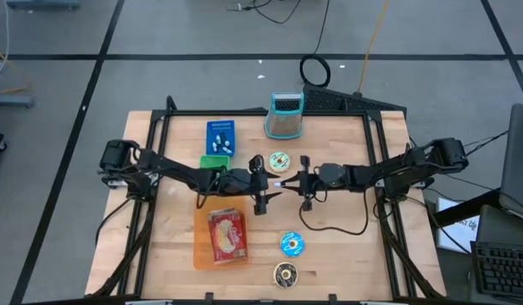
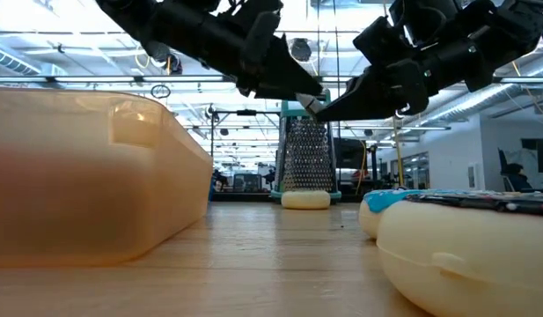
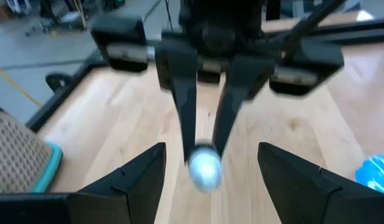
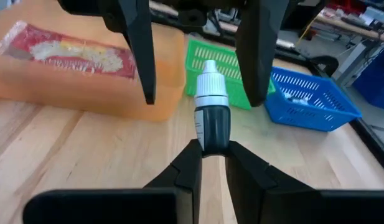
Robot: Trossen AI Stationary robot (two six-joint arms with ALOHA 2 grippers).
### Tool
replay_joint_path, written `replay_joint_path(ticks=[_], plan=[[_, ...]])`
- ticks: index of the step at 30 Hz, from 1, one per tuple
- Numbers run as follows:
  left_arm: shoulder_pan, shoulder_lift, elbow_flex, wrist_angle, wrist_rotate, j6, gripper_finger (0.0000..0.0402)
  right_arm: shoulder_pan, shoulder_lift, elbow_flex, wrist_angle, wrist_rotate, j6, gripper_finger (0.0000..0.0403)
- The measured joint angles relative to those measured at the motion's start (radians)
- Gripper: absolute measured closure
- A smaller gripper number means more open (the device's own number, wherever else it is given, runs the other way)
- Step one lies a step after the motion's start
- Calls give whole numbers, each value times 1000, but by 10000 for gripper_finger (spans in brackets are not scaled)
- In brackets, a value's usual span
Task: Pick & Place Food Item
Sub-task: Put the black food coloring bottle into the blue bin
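Observation:
A small dark bottle point(image 4: 210, 115) with a white cap is held above the table's middle. My right gripper point(image 4: 210, 152) is shut on its dark body, cap pointing away from the wrist. My left gripper point(image 3: 210, 163) faces it, open, one finger on each side of the white cap point(image 3: 204, 167) without touching. From above, both grippers meet at the centre: left gripper point(image 1: 265, 183), right gripper point(image 1: 295, 181). A red food packet point(image 1: 228, 235) lies in the orange tray point(image 1: 200, 246) just in front of the left gripper.
A green basket point(image 1: 208, 161) and a blue basket point(image 1: 219, 137) stand behind the left arm. A metal grater point(image 1: 284, 116) is at the back centre. Toy donuts lie at the back point(image 1: 279, 160) and the front point(image 1: 292, 244), point(image 1: 285, 273). A cable loops under the right arm.

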Motion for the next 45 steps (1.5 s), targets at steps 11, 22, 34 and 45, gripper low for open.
replay_joint_path(ticks=[11, 22, 34, 45], plan=[[10, -34, 0, -20, -7, 11, 153, 0, -66, 0, -6, -8, 8, 357], [22, -34, 0, 12, 36, 18, 282, 2, -65, 0, -14, -9, 27, 357], [21, -34, 0, 13, 23, 5, 330, 13, -65, 0, -7, -4, 27, 351], [53, -78, -1, 0, -61, -21, 331, 12, -113, 0, -38, -6, 254, 279]])
